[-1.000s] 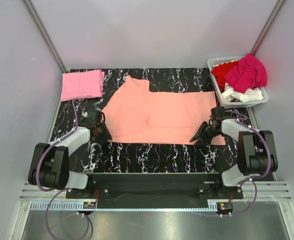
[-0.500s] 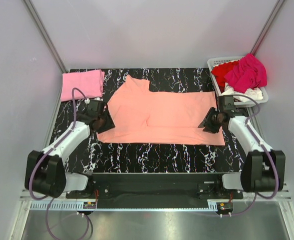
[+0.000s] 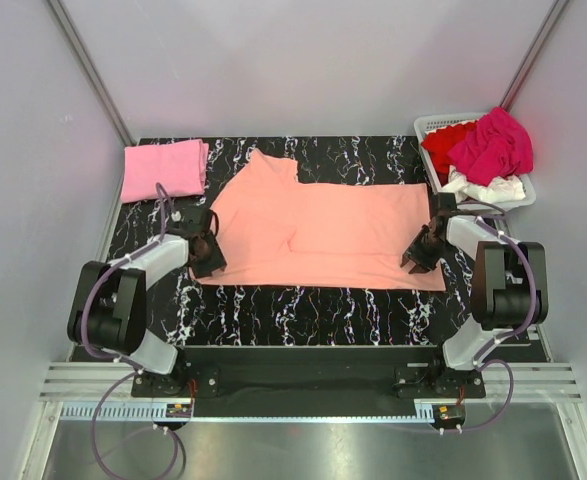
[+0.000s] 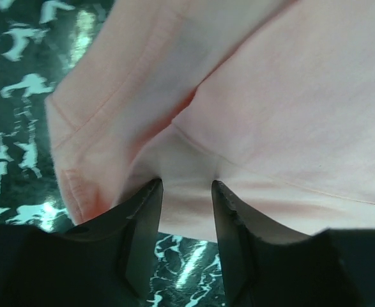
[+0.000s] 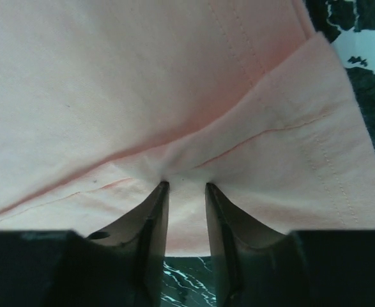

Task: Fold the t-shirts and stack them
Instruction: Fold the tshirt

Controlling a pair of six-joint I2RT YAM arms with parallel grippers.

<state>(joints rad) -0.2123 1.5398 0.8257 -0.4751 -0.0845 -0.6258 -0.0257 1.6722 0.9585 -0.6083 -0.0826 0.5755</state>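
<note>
Reaching to pinch the orange shirt (image 3: 323, 225), spread flat mid-table, with my left claw (image 3: 206, 256) and right claw (image 3: 420, 250) each part open at its hem nearest the table's near edge, I judge the first fold starting: lift both evenly toward the far edge.

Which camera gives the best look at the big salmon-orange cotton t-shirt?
The top external view: the whole salmon-orange cotton t-shirt lies spread on the table. The left wrist and right wrist views show only close patches of its fabric and seams.
</note>
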